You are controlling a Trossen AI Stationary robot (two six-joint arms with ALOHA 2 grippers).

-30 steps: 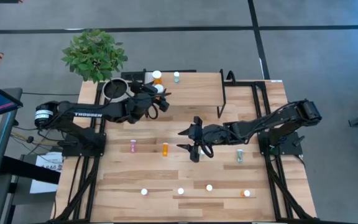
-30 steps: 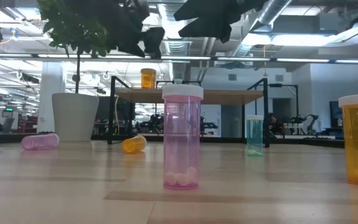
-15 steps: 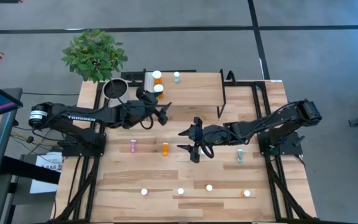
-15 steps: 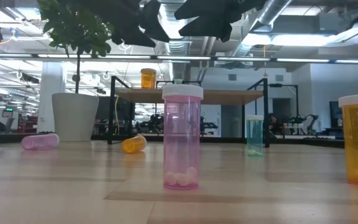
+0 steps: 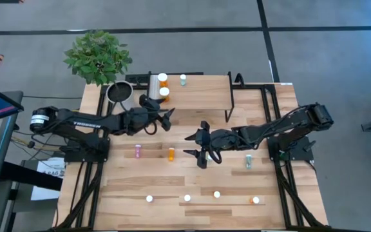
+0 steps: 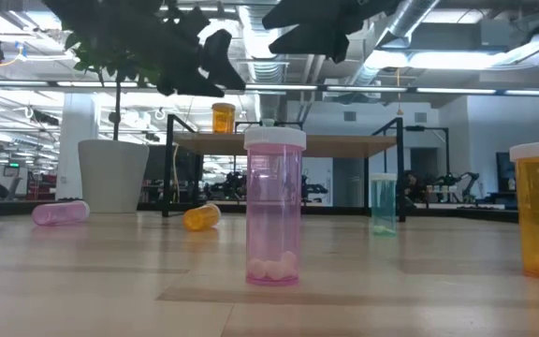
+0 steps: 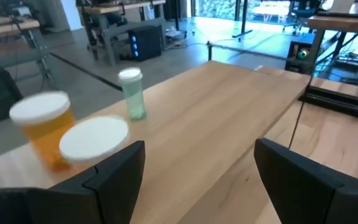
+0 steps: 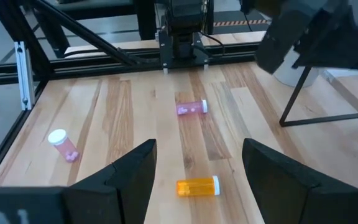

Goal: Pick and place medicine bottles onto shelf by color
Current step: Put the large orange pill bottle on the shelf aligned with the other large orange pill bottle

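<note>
The shelf (image 5: 195,96) stands at the table's far middle. On its top stand two orange medicine bottles (image 5: 163,78) (image 5: 165,92) and a teal one (image 5: 183,79). My left gripper (image 5: 165,120) hangs open just near of the shelf's left end, facing those bottles (image 7: 42,124) (image 7: 131,93). My right gripper (image 5: 196,145) hangs open over the table's middle, above a lying orange bottle (image 8: 197,186). A pink bottle (image 5: 138,151) and that orange bottle (image 5: 171,154) lie on their sides on the table. A teal bottle (image 5: 248,161) lies at the right.
Several more bottles stand along the near edge (image 5: 149,198) (image 5: 187,198) (image 5: 216,194) (image 5: 255,200); a pink one (image 6: 274,206) is closest to the low camera. A potted plant (image 5: 98,57) and its white pot (image 5: 120,92) are at the far left corner.
My left gripper has drawn back from the orange bottles on the shelf toward the table's near edge, sinking a little and tipping, still open. The nearer orange bottle stays upright on the shelf, now uncovered.
</note>
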